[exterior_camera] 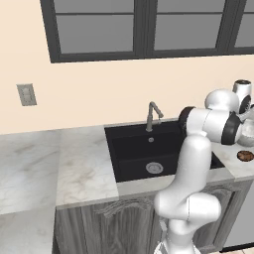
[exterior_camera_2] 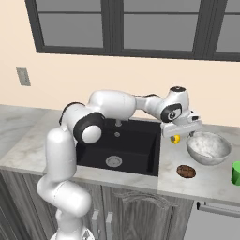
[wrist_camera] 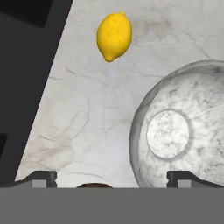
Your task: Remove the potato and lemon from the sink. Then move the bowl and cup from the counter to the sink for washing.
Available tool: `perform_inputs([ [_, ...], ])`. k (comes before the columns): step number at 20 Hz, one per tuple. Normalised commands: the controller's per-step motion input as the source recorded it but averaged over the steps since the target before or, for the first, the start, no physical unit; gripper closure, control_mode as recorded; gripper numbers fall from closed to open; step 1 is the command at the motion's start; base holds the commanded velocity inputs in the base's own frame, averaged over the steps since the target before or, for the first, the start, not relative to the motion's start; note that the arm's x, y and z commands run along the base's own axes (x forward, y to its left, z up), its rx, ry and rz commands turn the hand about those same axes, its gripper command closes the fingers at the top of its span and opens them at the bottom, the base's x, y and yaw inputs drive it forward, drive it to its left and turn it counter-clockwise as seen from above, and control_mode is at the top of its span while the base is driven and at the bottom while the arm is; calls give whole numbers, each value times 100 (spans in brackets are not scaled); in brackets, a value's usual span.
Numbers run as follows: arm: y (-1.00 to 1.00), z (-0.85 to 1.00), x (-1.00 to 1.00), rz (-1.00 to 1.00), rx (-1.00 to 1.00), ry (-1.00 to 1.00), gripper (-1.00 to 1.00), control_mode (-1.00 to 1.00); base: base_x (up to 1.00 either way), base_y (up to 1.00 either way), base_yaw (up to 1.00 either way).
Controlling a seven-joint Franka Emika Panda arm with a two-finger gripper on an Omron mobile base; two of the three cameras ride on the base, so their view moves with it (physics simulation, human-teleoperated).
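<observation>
fingers (wrist_camera: 112, 178): spread wide apart, nothing between them, hanging over the desk to the right of the sink
lemon (wrist_camera: 114, 36): on the desk, well ahead of the fingers in the hand view, lying between the sink's edge and the bowl, touching neither
bowl (wrist_camera: 181, 131): on the desk, its rim reaching in front of the right fingertip (wrist_camera: 183, 179) in the hand view; upright, open side up
potato (exterior_camera_2: 186, 171): on the desk near the front edge, in front of the bowl and apart from it
cup (exterior_camera_2: 236, 173): at the far right of the desk, beyond the bowl
sink (exterior_camera_2: 131, 145): black rectangular basin, round grey metal drain, grey angled faucet behind
desk (wrist_camera: 96, 113): pale marble with thin grey veins
shapes and surfaces: lemon bright yellow, oval with a small nub; bowl round, whitish-grey, speckled like marble; potato dark-brown lump; cup plain green
</observation>
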Motion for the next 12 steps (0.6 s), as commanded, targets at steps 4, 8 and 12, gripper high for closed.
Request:
perform_inputs([
  [4, -1, 0, -4, 0, 0, 0, -100, -100, 0, 0, 0],
  [8, 0, -5, 0, 0, 0, 0, -100, -100, 0, 0, 0],
  [12, -4, -8, 0, 0, 0, 0, -100, -100, 0, 0, 0],
])
